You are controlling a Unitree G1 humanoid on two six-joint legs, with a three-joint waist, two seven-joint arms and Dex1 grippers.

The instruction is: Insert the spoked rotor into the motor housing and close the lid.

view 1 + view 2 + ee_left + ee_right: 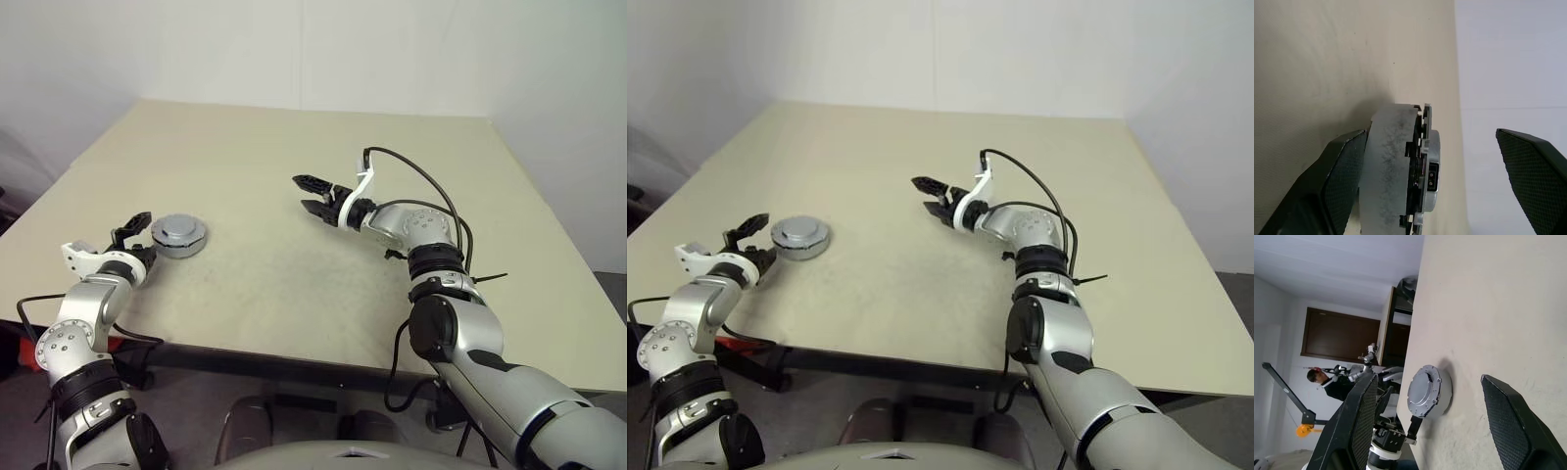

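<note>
Black fingers of the left claw (135,227) are spread wide with nothing held, set just to the left of the motor housing (180,235), which sits near the counter's (294,157) left edge with the grey lid (1423,390) already seated on top, so the assembly is judged released. Well apart to the right, over mid-counter, the right claw (312,194) is likewise held open and empty, presumably clear of the finished work.

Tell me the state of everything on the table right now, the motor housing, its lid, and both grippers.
motor housing: upright on the table, closed.
lid: seated on top of the housing.
left gripper: open, beside the housing, holding nothing.
right gripper: open, empty, above the table's middle.
</note>
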